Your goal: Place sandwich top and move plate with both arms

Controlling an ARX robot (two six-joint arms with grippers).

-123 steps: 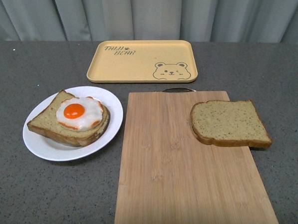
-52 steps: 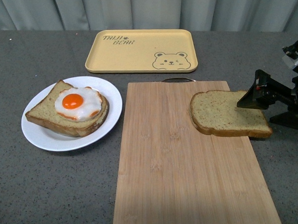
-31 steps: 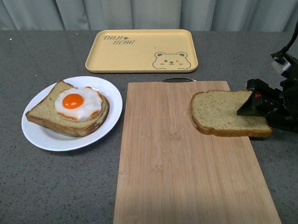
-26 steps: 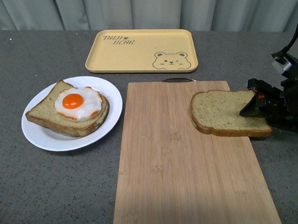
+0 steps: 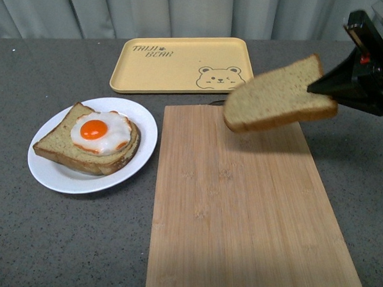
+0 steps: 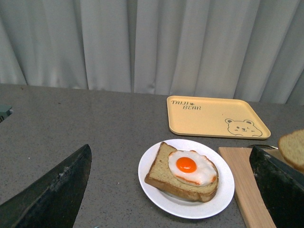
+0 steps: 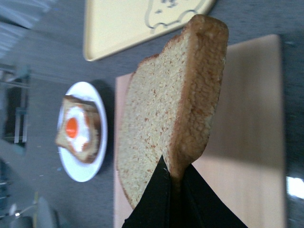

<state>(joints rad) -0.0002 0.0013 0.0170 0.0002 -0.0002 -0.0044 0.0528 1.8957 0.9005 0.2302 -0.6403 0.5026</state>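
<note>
1. Grey curtains (image 5: pixel 171 9) hang behind a dark speckled desk (image 5: pixel 56 253) that carries a wooden cutting board (image 5: pixel 240 211).
2. Above the board's far right corner, the sandwich top (image 5: pixel 279 94) hangs clear of the wood.
3. The right tool (image 5: pixel 312 86) is pinching the slice by its crust, at the end farthest from the board's left edge.
4. The slice reaches from the tool over the board's far right part, its long axis side to side, its gripped end higher and its free end dipping.
5. The plate (image 5: pixel 52 180), with the egg-topped slice (image 5: pixel 95 139), sits just left of the board; the yellow tray (image 5: pixel 175 70) lies beyond the board.
6. The left tool (image 6: pixel 170 148) is spread wide, with nothing between its fingers.
</note>
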